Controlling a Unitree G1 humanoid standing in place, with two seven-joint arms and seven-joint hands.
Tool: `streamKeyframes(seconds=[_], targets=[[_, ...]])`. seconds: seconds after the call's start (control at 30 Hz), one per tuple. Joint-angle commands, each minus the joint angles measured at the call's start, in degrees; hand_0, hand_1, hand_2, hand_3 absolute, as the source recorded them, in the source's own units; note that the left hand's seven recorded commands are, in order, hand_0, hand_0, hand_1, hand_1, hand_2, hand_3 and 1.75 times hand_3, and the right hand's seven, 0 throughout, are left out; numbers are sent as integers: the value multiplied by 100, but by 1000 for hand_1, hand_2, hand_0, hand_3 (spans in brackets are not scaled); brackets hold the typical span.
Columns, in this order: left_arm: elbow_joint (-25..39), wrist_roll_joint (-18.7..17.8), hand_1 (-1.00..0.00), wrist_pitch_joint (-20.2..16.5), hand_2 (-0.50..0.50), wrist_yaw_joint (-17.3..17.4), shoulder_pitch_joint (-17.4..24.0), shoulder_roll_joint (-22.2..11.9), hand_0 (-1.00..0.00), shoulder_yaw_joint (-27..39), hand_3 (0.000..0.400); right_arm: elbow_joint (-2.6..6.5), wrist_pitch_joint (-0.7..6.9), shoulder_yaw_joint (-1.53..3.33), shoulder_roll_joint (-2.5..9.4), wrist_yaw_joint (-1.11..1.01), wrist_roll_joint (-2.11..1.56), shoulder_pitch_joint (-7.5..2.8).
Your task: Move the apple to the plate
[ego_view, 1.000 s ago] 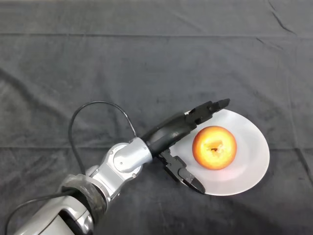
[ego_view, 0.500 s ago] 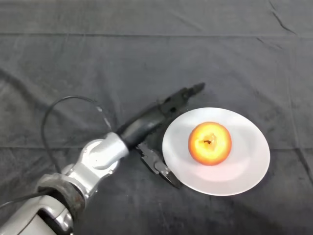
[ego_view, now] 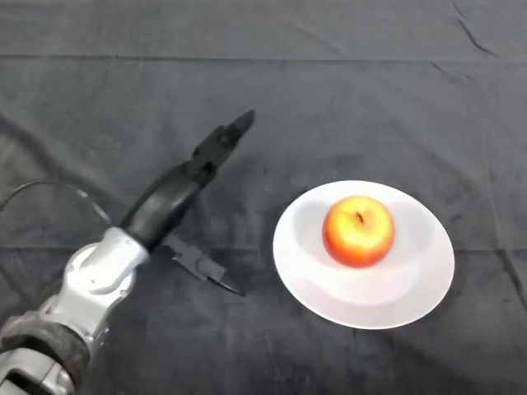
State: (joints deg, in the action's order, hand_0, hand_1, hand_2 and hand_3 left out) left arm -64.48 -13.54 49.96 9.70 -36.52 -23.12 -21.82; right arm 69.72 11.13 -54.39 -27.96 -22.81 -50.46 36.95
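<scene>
- At the lower left of the frame, the silver-grey arm (ego_view: 95, 280) comes in and slants up toward the middle.
- Left of centre, the black hand (ego_view: 169, 206) is spread wide over the dark cloth (ego_view: 346, 90), thumb and fingers (ego_view: 226, 136) straight and apart, holding nothing.
- Right of centre, the white plate (ego_view: 412, 288) lies flat on the cloth, well apart from the hand.
- On that plate sits the apple (ego_view: 358, 230), red and yellow, stem up.

A single head camera looks steeply down on the cloth-covered table (ego_view: 346, 82).
</scene>
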Motion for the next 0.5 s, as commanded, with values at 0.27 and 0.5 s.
streamKeyframes(seconds=[0.27,0.5], targets=[[-349,-403,0,-337,0,-31,310,-612,0,707,0,-10,-43,-17,-104,-7,-103,86],[-439,-571,0,-625,0,-36,337,-949,0,1184,0,-11,-43,-17,-104,-7,-103,85]])
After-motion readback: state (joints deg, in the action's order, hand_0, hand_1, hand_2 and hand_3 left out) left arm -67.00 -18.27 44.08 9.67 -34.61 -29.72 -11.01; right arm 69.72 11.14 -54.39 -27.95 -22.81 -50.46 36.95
